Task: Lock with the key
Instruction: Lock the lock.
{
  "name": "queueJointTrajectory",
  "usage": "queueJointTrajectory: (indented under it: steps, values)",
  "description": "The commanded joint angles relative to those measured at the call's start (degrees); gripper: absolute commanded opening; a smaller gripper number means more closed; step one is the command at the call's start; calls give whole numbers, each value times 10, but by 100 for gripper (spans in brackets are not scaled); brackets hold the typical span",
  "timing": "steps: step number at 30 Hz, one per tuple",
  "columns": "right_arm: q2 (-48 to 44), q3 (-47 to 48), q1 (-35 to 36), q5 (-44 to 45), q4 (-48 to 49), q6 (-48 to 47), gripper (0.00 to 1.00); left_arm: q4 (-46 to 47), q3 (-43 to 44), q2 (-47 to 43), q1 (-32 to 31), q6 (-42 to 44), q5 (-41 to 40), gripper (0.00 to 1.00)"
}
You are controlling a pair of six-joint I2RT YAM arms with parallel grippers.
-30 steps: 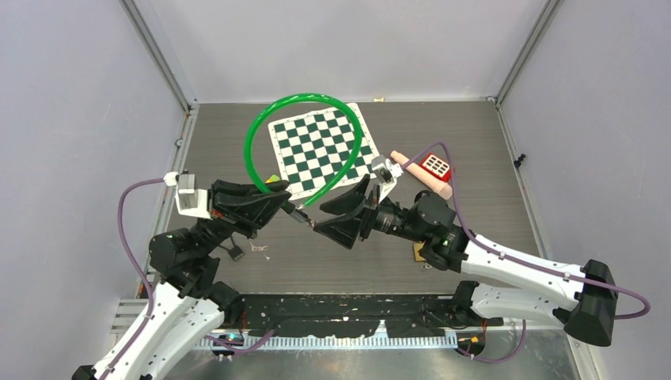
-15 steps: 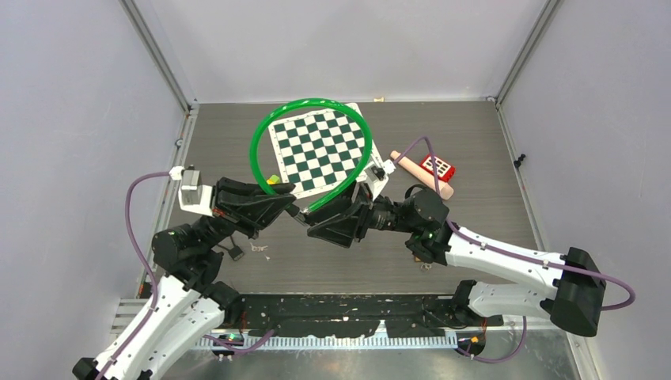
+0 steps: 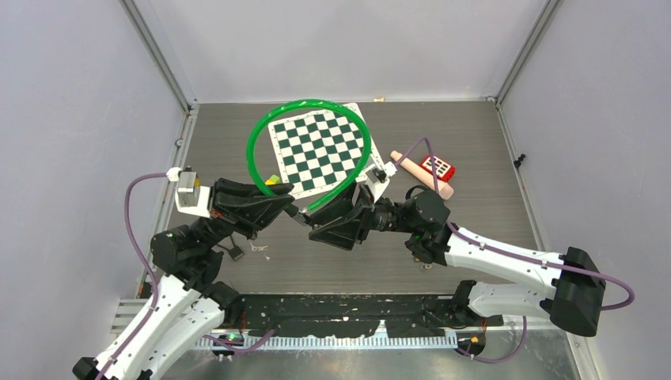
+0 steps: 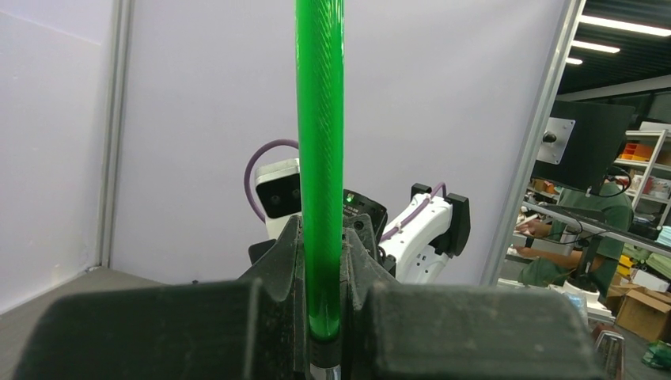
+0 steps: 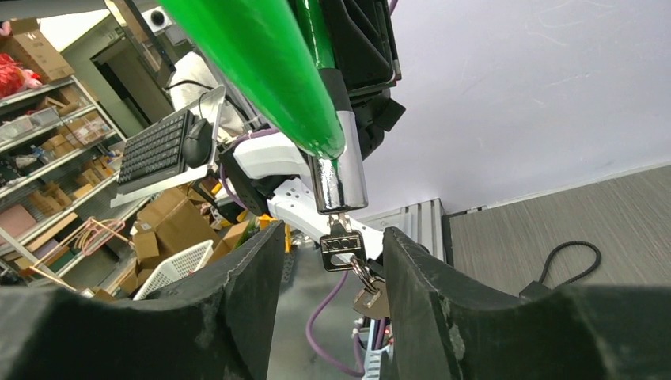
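left gripper [image 3: 287,210]: clamped tight on the green cable lock [image 3: 312,103], close to its lower end; in the left wrist view, cable upright and squeezed between the two fingers [image 4: 283,257].
right gripper [image 5: 333,233]: jaws partly apart, one on each side of the key [image 5: 342,252]; a narrow gap visible on both sides of the key's head, no contact to be seen.
key: pushed into the chrome barrel [image 5: 339,178], head hanging down between the right gripper's fingers [image 5: 253,285].
second key [image 5: 370,301]: dangling on a ring just below the first, slightly to its right in the right wrist view.
chrome barrel: capping the end of the green cable lock, held in the air between the two grippers, off the table [image 3: 490,142].
green cable lock: rising from the left gripper's hold and curving away in a wide loop; seen from the top, loop ringing most of the chequered mat [image 3: 319,150].
chequered mat: green and white squares, flat on the far middle of the table.
red keypad [image 3: 437,167]: right of the mat, well apart from both grippers, close against a beige stick [image 3: 443,188]; touching or only overlapping in view, impossible to tell.
table: dark, wood-grained, walled in pale panels.
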Motion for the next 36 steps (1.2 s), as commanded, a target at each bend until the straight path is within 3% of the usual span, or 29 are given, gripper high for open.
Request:
queueJointTrajectory:
  steps: [1,6,10,14,22,31,36]
  values:
    - [-13,2,-1,-7,7,-24,53,56,33,-4,1,-9,0,0]
    - [-7,6,0,-3,13,-21,38,56,33,-5,1,-10,-3,0]
    - [-5,7,0,2,-1,-29,15,47,33,-6,1,-9,-10,0]
    - [-5,21,4,27,-60,-63,7,12,33,-11,1,-5,-34,0]
    - [-10,40,39,186,-184,-152,5,-38,20,-36,1,21,-100,0]
    - [-3,35,78,390,-212,-199,5,-81,4,-52,1,46,-164,0]
    - [1,26,82,453,-206,-194,5,-84,-2,-53,1,51,-178,0]
